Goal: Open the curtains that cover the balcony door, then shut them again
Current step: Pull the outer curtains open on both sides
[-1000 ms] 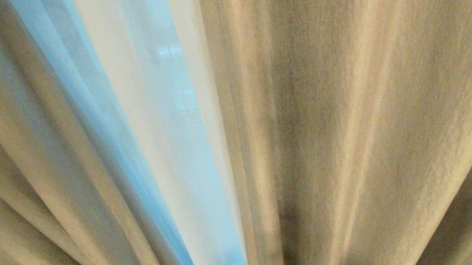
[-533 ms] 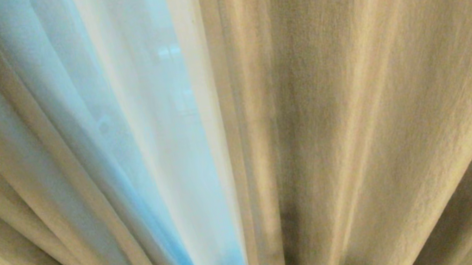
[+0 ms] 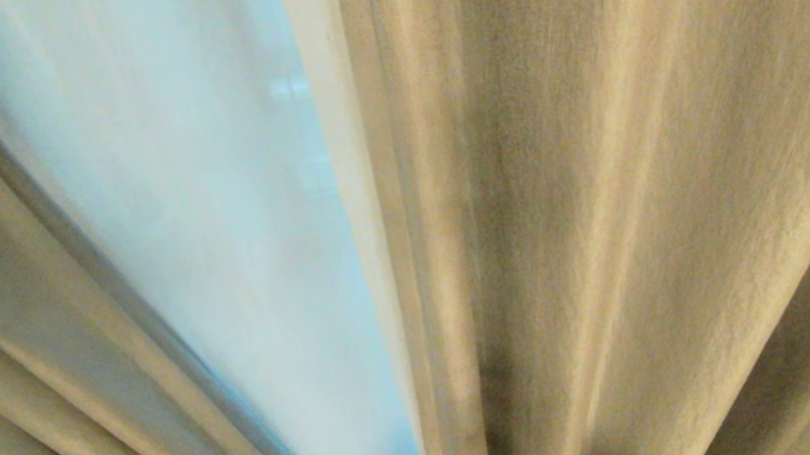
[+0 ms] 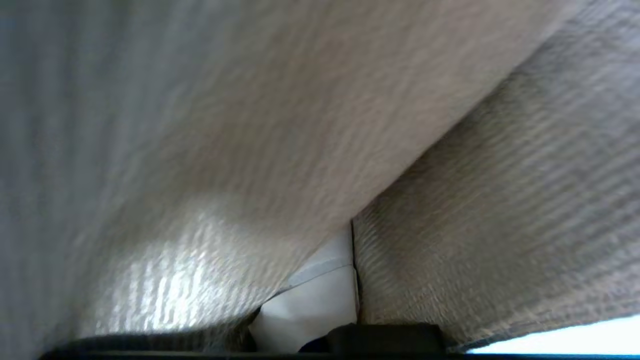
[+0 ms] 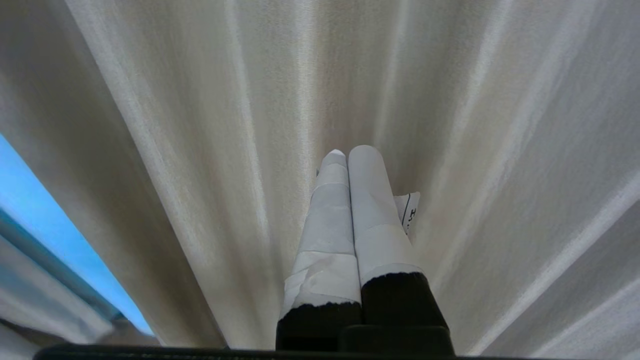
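The curtains fill every view. A heavy beige left drape [image 3: 27, 332] is pulled aside from the right drape [image 3: 608, 189], and the white sheer [image 3: 209, 208] shows in the wedge between them. The balcony door is hidden behind the sheer. My left gripper [image 4: 352, 235] is buried in woven drape fabric [image 4: 250, 125]. Only one white-taped finger [image 4: 315, 300] shows, with cloth pinched against its side. My right gripper [image 5: 347, 152] is shut with nothing in it, its taped fingers pressed together and pointing at the folds of the right drape [image 5: 225, 125].
A bright blue-white strip of sheer [image 5: 30, 200] shows at one edge of the right wrist view. Fabric hangs close on all sides. No floor, wall or furniture shows.
The left drape's edge has swept to the left, and the gap showing the sheer has grown much wider. The right drape and right gripper have not moved.
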